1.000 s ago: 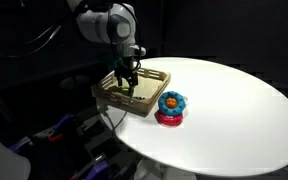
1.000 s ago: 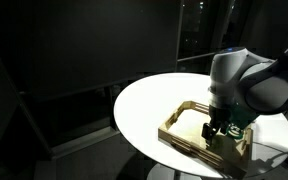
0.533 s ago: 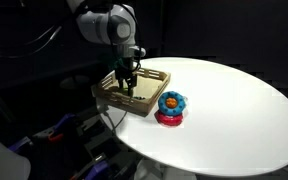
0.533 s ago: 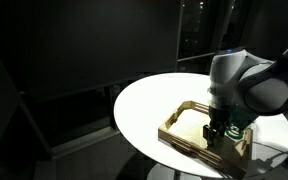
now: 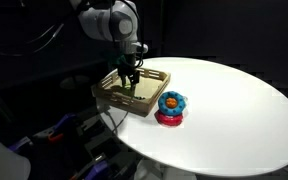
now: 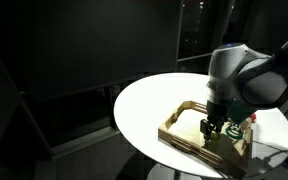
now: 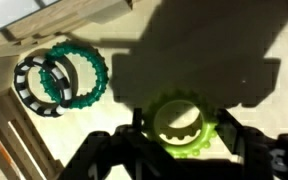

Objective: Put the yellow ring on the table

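In the wrist view the yellow ring, a small yellow-green toothed ring, sits between my dark fingers, just above the wooden tray's floor. My gripper is shut on it, one finger on each side. In both exterior views the gripper hangs over the inside of the wooden tray, which stands at the edge of the round white table. The ring is too small to make out there.
A dark green ring and a black-and-white ring lie together in the tray. Beside the tray on the table, a blue ring with an orange centre rests on a red ring. Dark surroundings lie past the table's edge.
The jaws have gone from open to shut round the yellow ring. The arm has stayed low over the tray.
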Controlling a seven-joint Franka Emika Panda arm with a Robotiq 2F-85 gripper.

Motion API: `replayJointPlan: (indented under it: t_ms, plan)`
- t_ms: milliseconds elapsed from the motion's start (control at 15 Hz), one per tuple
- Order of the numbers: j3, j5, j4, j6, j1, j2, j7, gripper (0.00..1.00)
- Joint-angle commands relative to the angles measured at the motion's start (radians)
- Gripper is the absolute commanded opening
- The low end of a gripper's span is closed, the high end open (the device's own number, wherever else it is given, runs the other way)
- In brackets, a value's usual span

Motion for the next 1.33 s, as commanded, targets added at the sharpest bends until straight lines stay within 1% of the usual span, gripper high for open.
replayJointPlan:
  t_ms: [0,333,600,1267]
  plan:
    - [-0.017,0.018,0.021,-0.063,-0.007,-0.049,0.014,0.49]
    - [-0.066,-0.016,0.065,-0.142,-0.015,-0.068,0.063,0.49]
    - [-0.102,-0.022,0.104,-0.197,-0.038,-0.069,0.091,0.49]
    - [-0.190,-0.082,0.186,-0.301,-0.092,-0.035,0.220,0.49]
